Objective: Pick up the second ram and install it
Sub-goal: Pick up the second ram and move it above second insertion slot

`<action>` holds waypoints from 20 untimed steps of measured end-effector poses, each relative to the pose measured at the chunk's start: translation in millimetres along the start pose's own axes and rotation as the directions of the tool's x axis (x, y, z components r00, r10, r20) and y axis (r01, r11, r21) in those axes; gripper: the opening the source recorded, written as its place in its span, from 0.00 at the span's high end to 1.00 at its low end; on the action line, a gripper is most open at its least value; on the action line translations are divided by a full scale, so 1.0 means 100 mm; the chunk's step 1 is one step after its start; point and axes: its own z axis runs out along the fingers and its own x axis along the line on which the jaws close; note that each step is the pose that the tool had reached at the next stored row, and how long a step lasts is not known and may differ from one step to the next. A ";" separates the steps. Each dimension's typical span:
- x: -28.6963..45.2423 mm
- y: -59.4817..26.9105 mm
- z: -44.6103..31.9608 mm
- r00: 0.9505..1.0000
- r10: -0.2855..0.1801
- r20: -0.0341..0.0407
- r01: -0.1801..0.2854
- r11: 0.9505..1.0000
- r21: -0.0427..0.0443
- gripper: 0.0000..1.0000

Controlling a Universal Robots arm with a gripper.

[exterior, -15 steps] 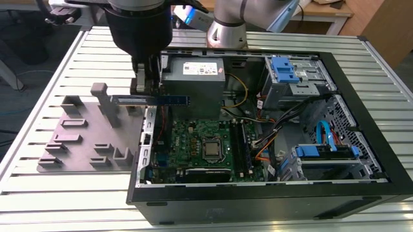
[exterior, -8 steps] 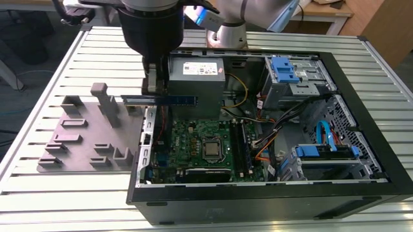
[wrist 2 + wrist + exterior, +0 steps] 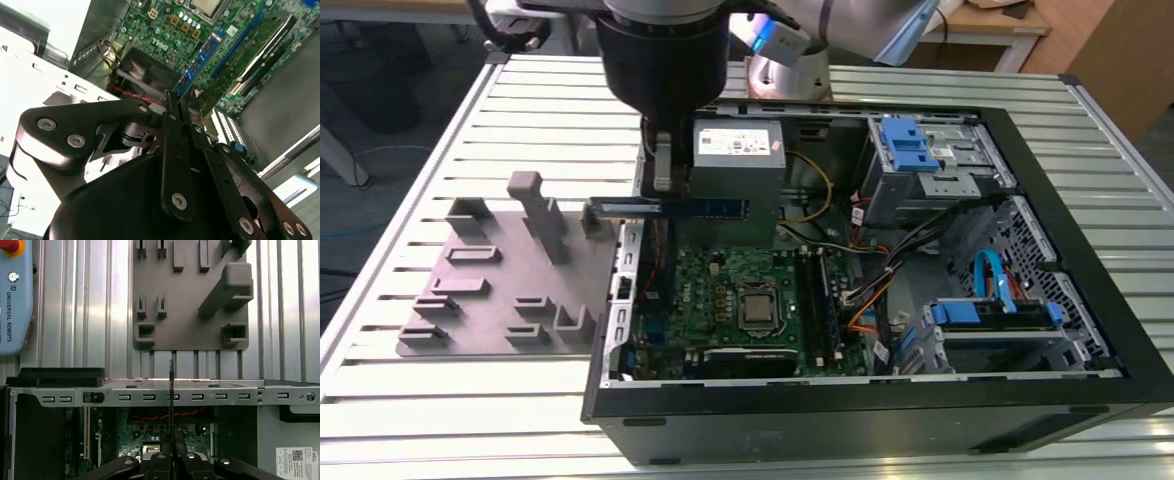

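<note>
My gripper [image 3: 670,178] hangs over the open computer case's wall on the exterior view's left, shut on the second ram [image 3: 670,208]. The ram is a long thin stick with a blue label, held level and edge-up above the case wall and the motherboard [image 3: 720,285]. In the second wrist view the ram [image 3: 199,61] juts out from my gripper [image 3: 171,102] towards the green board. In the first wrist view it shows edge-on as a thin dark line [image 3: 171,390] rising from my gripper [image 3: 172,456] across the case wall.
The grey fixture block [image 3: 507,285] with upright posts lies on the slatted table beside the case. Inside the case are a power supply [image 3: 736,150], blue drive cages [image 3: 907,140], cables [image 3: 907,250] and the processor socket [image 3: 758,310]. A teach pendant [image 3: 15,295] lies on the table.
</note>
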 end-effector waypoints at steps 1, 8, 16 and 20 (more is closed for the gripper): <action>0.000 -0.019 -0.001 1.000 0.000 0.000 0.000 1.000 0.000 0.89; -0.002 -0.152 -0.007 1.000 0.000 0.000 0.000 1.000 0.000 0.89; -0.006 -0.392 -0.017 1.000 0.000 0.000 0.000 1.000 -0.002 0.89; -0.008 -0.521 -0.020 1.000 0.000 0.000 0.000 1.000 -0.003 0.89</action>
